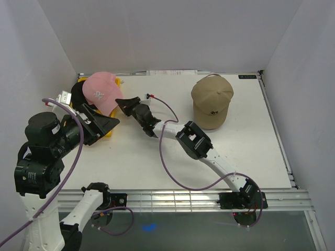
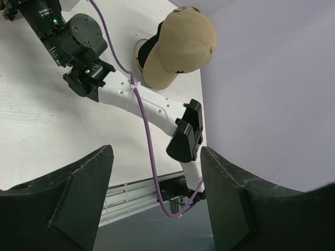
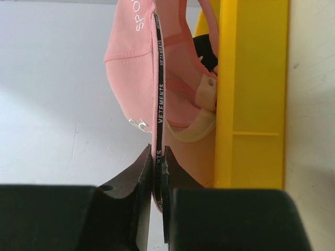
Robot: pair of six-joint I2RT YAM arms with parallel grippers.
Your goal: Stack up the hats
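A white table (image 1: 157,162) seen from above. A tan cap (image 1: 212,99) lies directly on it toward the far right, crown up, with its curved brim pointing to the near edge. A yellow tray (image 3: 256,78) sits on the table near the far left corner, well apart from the cap. A metal rail (image 1: 172,198) runs along the table's near edge.

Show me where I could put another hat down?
Bare table: near right, between tan hat and right arm; far middle, between pink hat and tan hat. Crowded: far left, where pink hat, yellow tray and both arms bunch.
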